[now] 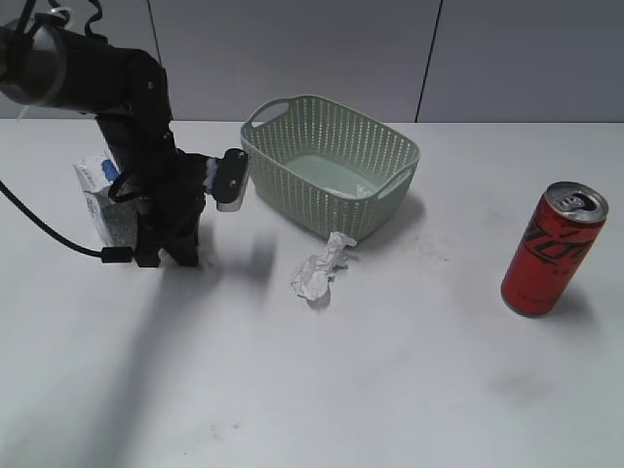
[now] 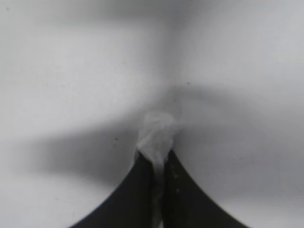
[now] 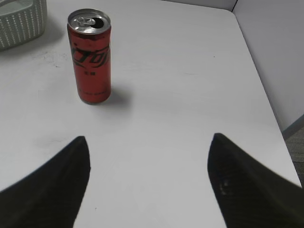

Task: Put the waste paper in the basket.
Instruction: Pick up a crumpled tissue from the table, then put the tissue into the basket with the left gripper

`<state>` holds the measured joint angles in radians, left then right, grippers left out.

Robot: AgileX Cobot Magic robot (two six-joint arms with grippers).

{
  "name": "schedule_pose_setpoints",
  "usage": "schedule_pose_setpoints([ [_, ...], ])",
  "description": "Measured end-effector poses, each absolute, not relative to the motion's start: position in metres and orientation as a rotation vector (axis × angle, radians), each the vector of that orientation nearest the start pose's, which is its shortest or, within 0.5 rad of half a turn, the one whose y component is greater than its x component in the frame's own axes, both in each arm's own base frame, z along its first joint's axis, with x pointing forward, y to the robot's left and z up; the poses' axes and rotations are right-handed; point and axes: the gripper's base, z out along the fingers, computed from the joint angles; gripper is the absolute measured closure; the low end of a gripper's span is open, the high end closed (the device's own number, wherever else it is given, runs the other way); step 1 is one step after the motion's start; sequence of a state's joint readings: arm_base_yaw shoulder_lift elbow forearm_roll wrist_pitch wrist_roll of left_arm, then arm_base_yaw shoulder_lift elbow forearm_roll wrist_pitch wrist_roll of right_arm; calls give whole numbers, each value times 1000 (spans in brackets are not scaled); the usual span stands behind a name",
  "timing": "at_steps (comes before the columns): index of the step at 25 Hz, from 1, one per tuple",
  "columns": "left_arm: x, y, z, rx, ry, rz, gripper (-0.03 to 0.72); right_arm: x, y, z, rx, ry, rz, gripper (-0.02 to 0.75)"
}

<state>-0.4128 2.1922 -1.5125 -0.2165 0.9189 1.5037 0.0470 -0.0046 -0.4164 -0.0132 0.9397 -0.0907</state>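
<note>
At the bottom centre of your frame the left gripper (image 2: 159, 166) has its two dark fingers (image 2: 135, 194) pressed nearly together on a small wad of waste paper (image 2: 156, 133), which sticks out above the tips, over a pale, blurred table (image 2: 61, 71) crossed by soft grey shadow.

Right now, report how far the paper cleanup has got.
Done: something white already lies inside the basket, likely paper. In hand: the left gripper is shut on a wad of waste paper, not yet over the basket. Left: another crumpled wad lies on the table just outside the basket. The right gripper is open and empty.
</note>
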Motion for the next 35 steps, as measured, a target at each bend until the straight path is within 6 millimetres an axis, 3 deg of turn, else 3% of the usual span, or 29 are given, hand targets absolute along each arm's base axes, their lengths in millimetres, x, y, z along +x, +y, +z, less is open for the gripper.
schedule_pose_setpoints([
  [3,378,-183,122,-2489,-2097,231,682,8,-1,263,-139,1998,-44,154],
  [6,375,-182,139,-2399,-2207,238,683,8,-1,263,-139,1998,-44,154],
  [13,370,-185,232,-2063,-2819,287,684,8,-1,263,-139,1998,-44,154],
  [17,376,-201,275,-1924,-3113,460,684,8,-1,263,-139,1998,-44,154],
  [22,381,-237,301,-1942,-3390,605,684,8,-1,263,-139,1998,-44,154],
  [26,385,-268,296,-2008,-3546,613,675,8,-1,263,-139,1998,-44,154],
  [30,393,-285,259,-1989,-3532,588,623,8,-1,263,-139,1998,-44,154],
  [32,397,-289,238,-1964,-3493,572,559,8,-1,263,-139,1998,-44,154],
  [35,397,-292,212,-1933,-3403,566,357,8,-1,263,-139,1998,-44,154],
])
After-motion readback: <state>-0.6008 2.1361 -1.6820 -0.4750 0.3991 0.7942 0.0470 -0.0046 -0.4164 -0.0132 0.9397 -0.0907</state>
